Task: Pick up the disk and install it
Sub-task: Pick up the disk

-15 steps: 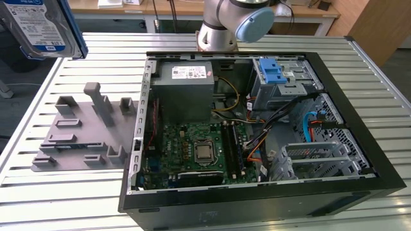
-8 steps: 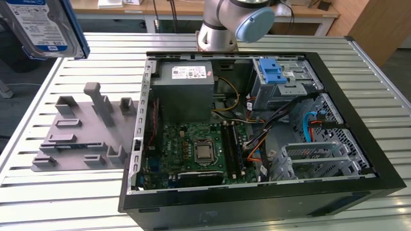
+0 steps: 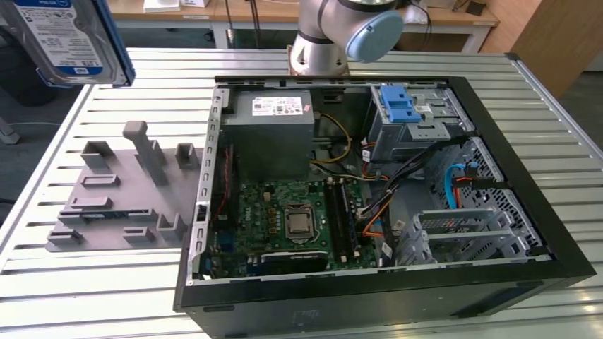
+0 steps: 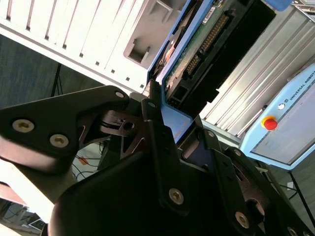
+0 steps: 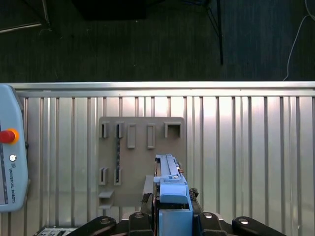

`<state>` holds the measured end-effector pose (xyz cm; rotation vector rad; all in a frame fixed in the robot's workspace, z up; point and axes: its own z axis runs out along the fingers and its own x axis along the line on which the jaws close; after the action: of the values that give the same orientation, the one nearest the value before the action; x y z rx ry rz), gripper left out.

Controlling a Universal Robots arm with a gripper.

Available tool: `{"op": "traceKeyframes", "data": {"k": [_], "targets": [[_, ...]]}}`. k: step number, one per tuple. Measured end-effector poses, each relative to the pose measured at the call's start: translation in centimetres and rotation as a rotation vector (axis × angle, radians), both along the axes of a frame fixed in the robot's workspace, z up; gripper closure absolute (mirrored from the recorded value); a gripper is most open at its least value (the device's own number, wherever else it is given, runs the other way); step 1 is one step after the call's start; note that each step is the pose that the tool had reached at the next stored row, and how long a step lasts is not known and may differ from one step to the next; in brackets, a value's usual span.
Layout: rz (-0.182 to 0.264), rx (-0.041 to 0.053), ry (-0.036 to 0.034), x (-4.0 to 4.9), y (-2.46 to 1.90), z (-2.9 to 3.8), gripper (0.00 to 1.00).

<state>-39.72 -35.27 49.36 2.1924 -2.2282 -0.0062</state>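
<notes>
Pick-up done, disk (image 3: 61, 39) aloft, install not yet done.
The gripper (image 4: 170, 115) is clamped on the disk's blue frame, high over the grey holder (image 3: 123, 191) and well apart from the drive cage (image 3: 414, 116) in the open case (image 3: 527, 212). Judged need: squaring the disk to that cage.

1 disk (image 3: 66, 39), 1 open PC case (image 3: 377, 305), 1 grey fixture plate (image 3: 113, 201), 1 arm (image 3: 341, 28), 1 pendant (image 5: 10, 167).

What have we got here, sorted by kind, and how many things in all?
Robot arm: 1
Disk, gripped in the tool: 1
Open computer case: 1
Grey slotted holder: 1
Control pad with a red button: 1
Total: 5
</notes>
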Motion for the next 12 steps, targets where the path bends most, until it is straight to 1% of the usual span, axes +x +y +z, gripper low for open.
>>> {"op": "traceKeyframes", "data": {"k": [12], "targets": [[0.000, 0.0000, 0.0000, 0.77, 0.00, 0.00, 0.64]]}}
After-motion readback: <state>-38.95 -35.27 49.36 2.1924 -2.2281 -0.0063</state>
